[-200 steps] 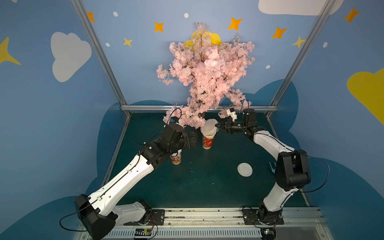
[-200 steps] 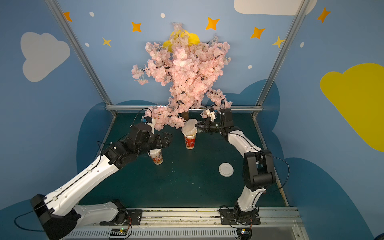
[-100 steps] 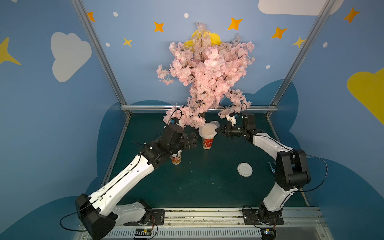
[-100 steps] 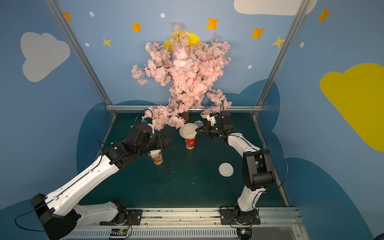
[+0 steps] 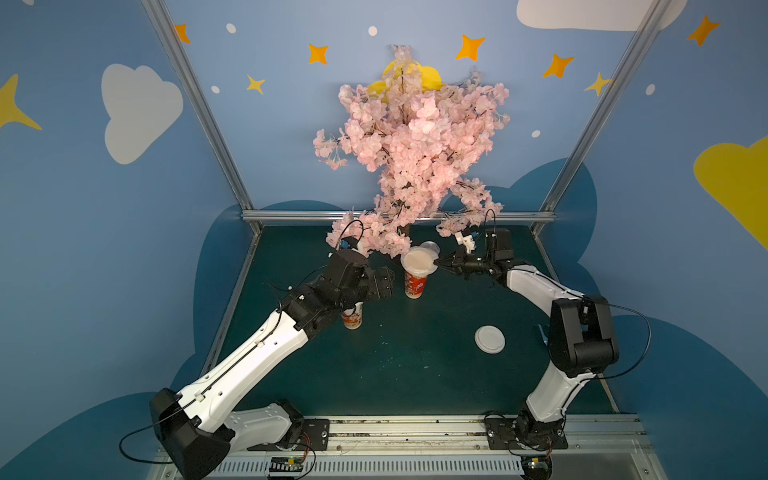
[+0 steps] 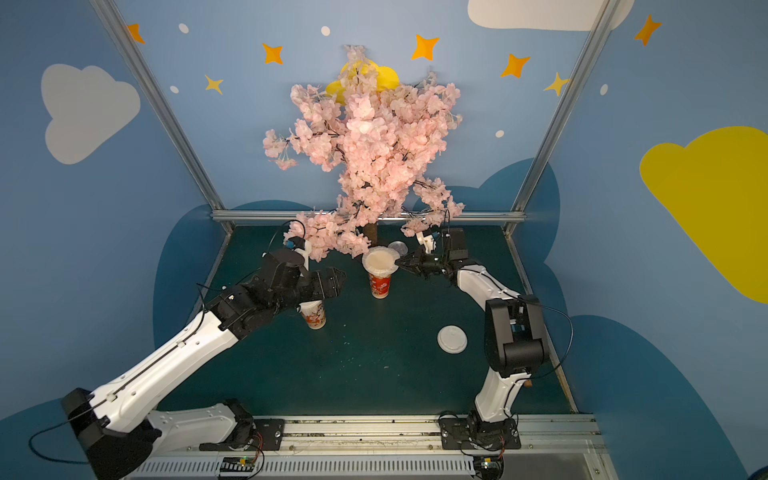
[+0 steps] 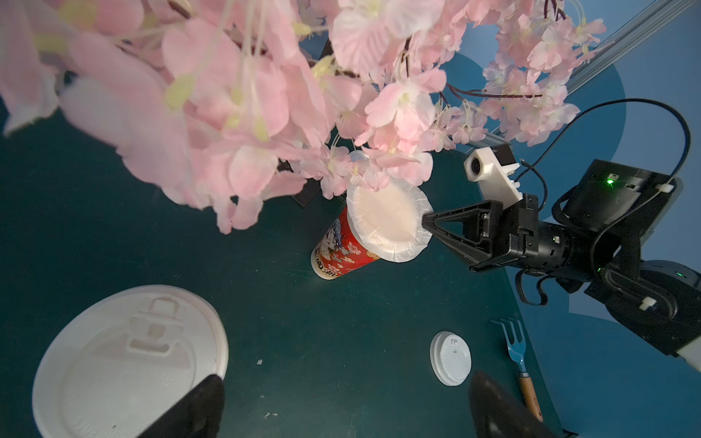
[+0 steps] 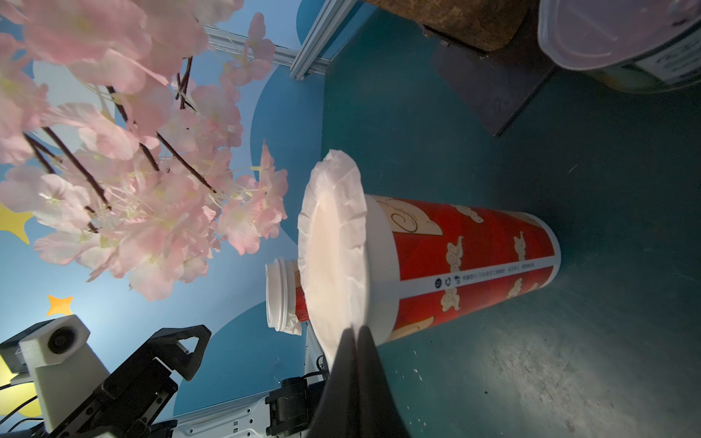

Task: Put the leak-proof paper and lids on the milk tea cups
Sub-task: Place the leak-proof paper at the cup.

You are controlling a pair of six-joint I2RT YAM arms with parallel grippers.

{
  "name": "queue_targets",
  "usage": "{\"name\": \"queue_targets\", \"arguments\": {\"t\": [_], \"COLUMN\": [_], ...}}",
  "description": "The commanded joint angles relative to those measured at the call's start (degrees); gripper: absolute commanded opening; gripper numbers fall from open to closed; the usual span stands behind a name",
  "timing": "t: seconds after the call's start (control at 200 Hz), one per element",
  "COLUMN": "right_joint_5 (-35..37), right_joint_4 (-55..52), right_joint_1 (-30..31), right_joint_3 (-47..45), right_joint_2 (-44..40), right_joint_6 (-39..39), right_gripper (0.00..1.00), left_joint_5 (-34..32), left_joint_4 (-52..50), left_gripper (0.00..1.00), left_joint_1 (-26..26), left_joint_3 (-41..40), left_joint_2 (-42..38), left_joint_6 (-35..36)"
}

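Note:
In both top views a red-patterned milk tea cup (image 5: 414, 284) (image 6: 380, 286) stands mid-table. A crinkle-edged round leak-proof paper (image 5: 419, 261) (image 8: 333, 250) lies across its mouth. My right gripper (image 8: 356, 330) (image 5: 438, 262) is shut on the paper's edge at the cup's rim. The second milk tea cup (image 5: 352, 321) (image 6: 313, 318) stands half under my left arm with a white lid (image 7: 129, 364) on it. My left gripper (image 7: 345, 413) (image 5: 384, 282) hovers above that lid, open and holding nothing.
A loose white lid (image 5: 490, 338) (image 7: 450, 358) lies on the green table to the right, a small blue fork (image 7: 517, 352) beside it. A clear plastic cup (image 8: 622, 41) stands behind the centre cup. Pink blossom branches (image 5: 411, 158) overhang both grippers.
My right gripper has brought the paper down from a raised tilt until it lies on the centre cup's mouth. The left arm has stayed still.

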Motion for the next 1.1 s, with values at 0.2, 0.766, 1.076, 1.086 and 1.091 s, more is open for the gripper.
{"name": "queue_targets", "arguments": {"t": [0.2, 0.766, 1.076, 1.086, 1.091], "right_joint_5": [0.19, 3.25, 15.83, 16.73, 17.17], "right_joint_4": [-0.97, -5.54, -18.28, -18.96, -19.32], "right_joint_1": [0.02, -0.49, -0.93, -0.98, -0.95], "right_joint_3": [-0.08, 0.27, -3.87, -4.15, -4.26], "right_joint_2": [0.39, -1.60, -11.89, -12.54, -12.88], "right_joint_6": [-1.19, -3.53, -10.79, -11.16, -11.34], "right_gripper": [0.07, 0.52, 0.59, 0.59, 0.59], "left_joint_5": [0.48, 1.33, 5.60, 5.82, 5.96], "left_joint_4": [0.65, 0.66, 0.45, 0.36, 0.38], "left_gripper": [1.00, 1.00, 1.00, 1.00, 1.00], "left_joint_1": [0.16, 0.11, 0.11, 0.15, 0.15], "left_joint_3": [-0.36, -0.32, 1.01, 1.10, 1.12], "left_joint_2": [-0.68, -0.49, 0.90, 1.02, 1.03], "left_joint_6": [-0.38, -0.20, 2.67, 2.73, 2.77]}}
